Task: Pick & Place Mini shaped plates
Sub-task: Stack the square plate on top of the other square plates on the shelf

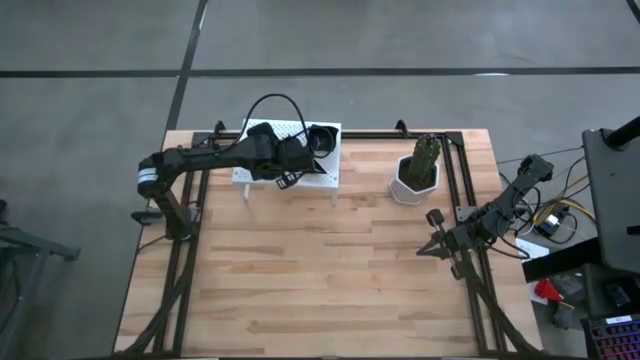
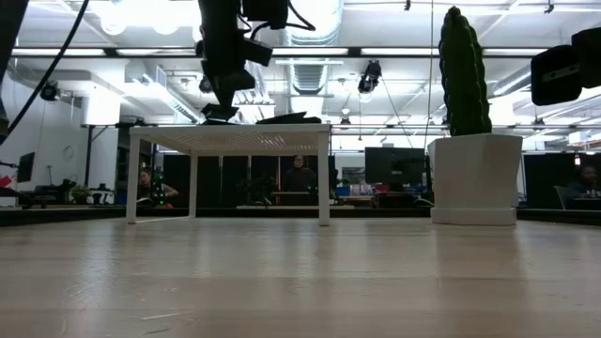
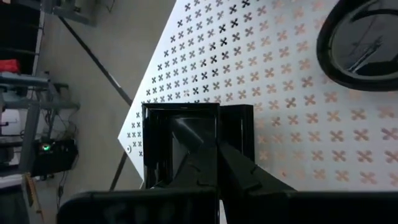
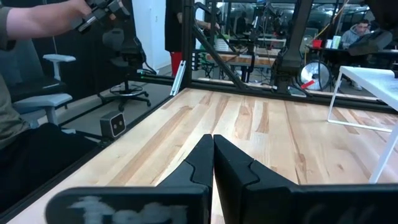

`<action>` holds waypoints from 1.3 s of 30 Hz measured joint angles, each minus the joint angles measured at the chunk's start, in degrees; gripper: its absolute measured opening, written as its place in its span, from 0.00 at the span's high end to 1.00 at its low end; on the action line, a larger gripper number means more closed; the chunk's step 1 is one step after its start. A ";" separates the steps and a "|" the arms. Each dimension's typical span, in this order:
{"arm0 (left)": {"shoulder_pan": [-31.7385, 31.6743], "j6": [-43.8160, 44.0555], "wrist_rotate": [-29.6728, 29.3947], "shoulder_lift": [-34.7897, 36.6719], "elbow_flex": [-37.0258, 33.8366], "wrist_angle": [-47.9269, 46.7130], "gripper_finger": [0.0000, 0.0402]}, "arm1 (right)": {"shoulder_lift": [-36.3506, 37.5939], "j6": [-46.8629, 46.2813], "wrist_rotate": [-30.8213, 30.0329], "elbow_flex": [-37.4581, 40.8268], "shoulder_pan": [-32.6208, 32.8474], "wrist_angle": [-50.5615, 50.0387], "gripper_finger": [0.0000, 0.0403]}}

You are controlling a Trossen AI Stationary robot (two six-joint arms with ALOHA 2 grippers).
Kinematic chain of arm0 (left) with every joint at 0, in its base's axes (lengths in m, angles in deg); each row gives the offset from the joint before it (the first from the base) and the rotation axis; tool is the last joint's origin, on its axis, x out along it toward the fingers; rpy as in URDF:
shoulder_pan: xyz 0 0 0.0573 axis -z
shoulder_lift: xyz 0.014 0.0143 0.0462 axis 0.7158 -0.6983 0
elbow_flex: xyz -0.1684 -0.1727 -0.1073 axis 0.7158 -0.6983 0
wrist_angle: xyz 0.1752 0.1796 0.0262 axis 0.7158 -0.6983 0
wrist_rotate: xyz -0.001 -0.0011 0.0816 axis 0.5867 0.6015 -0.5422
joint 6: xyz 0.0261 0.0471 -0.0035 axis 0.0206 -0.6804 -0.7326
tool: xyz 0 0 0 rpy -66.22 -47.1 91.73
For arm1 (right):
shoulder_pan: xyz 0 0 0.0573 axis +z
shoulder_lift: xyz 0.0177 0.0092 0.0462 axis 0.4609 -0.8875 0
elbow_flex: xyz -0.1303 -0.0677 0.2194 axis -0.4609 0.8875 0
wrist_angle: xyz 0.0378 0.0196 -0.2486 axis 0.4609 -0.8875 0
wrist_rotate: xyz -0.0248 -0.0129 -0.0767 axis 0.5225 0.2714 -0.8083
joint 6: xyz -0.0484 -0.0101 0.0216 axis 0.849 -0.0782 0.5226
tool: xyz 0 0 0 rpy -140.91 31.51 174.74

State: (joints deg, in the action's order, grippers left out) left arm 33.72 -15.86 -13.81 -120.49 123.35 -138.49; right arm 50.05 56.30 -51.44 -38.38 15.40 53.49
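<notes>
- Two black plates show on the white rack [image 1: 262, 176] at the upper centre of the high view: a square plate [image 3: 180, 146] under the left gripper [image 3: 214, 149], and a round-looking plate [image 3: 359, 45] at the upper right of the left wrist picture, beyond it on the rack top.
- Further plates may lie under the left arm in the high view; the arm hides that part of the rack, so I cannot tell.
- Left gripper: fingers pressed together, tips on or just over the square plate's right rim. Whether the rim is pinched between them cannot be told.
- That plate lies straight ahead of and below the fingertips, at the rack's corner edge, one side running along the fingers. The round plate is off to the right of that line, well apart.
- Judgement: the left arm is by far the nearer to both plates, so the coming pick looks like its job; its fingers would have to open first to straddle a rim.
- Right gripper [image 4: 213, 158]: clenched and empty, waiting well above the desk [image 1: 300, 290] at the right of the high view, well away from the rack.
- A potted cactus [image 1: 420, 166] stands between rack and right arm, right of the rack.
- A person's arm shows beyond the desk edge at the upper left of the right wrist view.
</notes>
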 joint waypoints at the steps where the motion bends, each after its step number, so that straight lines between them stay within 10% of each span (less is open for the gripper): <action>1: -0.03 0.06 0.00 -0.02 0.00 0.02 1.00 | 0.00 -0.01 0.00 0.01 -0.01 0.02 0.98; 24: 0.07 1.39 2.10 -0.15 -0.25 0.50 0.99 | 0.00 0.00 0.02 0.01 -0.01 0.00 0.98; 39: 0.31 1.54 2.16 0.05 -0.97 0.44 0.71 | 0.01 -0.04 0.01 0.01 -0.01 0.02 0.98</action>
State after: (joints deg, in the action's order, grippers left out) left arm 34.03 -14.32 -11.64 -120.44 122.38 -138.05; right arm 50.06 56.26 -51.43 -38.37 15.38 53.51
